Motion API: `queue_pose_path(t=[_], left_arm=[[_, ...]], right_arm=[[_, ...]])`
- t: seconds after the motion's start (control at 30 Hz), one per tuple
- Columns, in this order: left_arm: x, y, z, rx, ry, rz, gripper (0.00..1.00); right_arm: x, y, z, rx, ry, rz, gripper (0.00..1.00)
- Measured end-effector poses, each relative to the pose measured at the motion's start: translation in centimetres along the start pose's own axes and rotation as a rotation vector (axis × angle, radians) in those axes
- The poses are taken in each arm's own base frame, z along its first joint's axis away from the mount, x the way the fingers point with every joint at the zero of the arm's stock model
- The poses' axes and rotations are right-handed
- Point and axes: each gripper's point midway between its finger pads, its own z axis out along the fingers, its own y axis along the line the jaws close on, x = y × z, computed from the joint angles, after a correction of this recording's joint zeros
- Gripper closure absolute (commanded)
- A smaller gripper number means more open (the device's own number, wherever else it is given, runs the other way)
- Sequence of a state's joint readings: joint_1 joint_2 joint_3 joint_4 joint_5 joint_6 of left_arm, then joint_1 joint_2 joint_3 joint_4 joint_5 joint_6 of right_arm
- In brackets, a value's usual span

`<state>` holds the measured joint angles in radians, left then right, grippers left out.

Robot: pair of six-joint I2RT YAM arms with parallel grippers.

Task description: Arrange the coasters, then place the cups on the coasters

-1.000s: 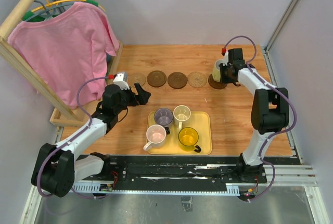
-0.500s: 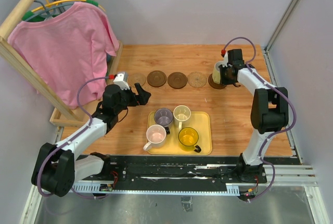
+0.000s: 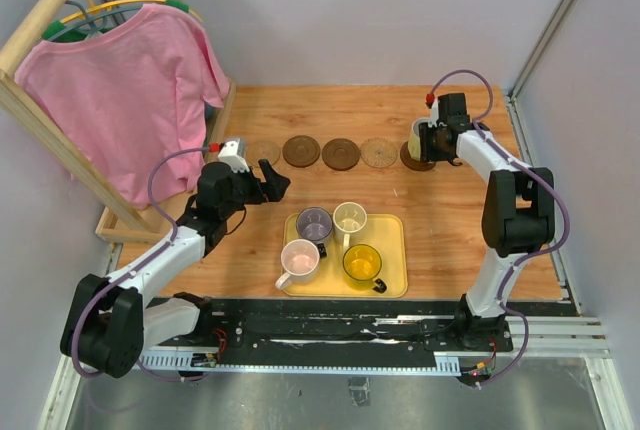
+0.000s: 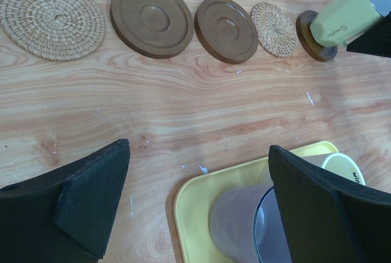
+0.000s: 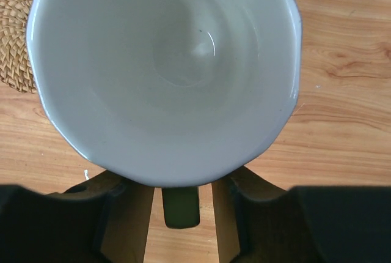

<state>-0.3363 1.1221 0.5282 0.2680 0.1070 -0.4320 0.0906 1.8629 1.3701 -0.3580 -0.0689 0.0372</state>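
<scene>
Glossy ceramic cup [image 5: 165, 73]; woven straw coaster [image 4: 52, 17]; wood-grain table [image 4: 183, 110].

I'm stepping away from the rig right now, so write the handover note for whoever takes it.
Left gripper: open, empty, hovering over the table between the coaster row and the yellow tray.
Right gripper: jaws open on either side of the pale-green cup handle, with gaps on both sides.
Done: five coasters set in a row; pale-green cup stands on the rightmost dark coaster.
Left: purple-grey cup, cream cup, pink cup and yellow cup sit in the tray. Free coasters: left tan coaster, first dark coaster, second dark coaster, right tan coaster.
</scene>
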Motion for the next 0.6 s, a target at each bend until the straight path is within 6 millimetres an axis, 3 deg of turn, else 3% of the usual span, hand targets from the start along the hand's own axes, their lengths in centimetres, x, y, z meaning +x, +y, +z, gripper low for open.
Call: queue_pose_path(t=[0.37,0.6], left_arm=[[0.0,0.0,0.0,0.001,0.000,0.000,0.01],[0.0,-0.2,-0.1,0.009,0.000,0.003,0.00]], right_arm=[[-0.5,0.0,-0.1,0.002,-0.019,0.010,0.37],[-0.8,0.3,-2.6,0.001,-0.068,0.009,0.29]])
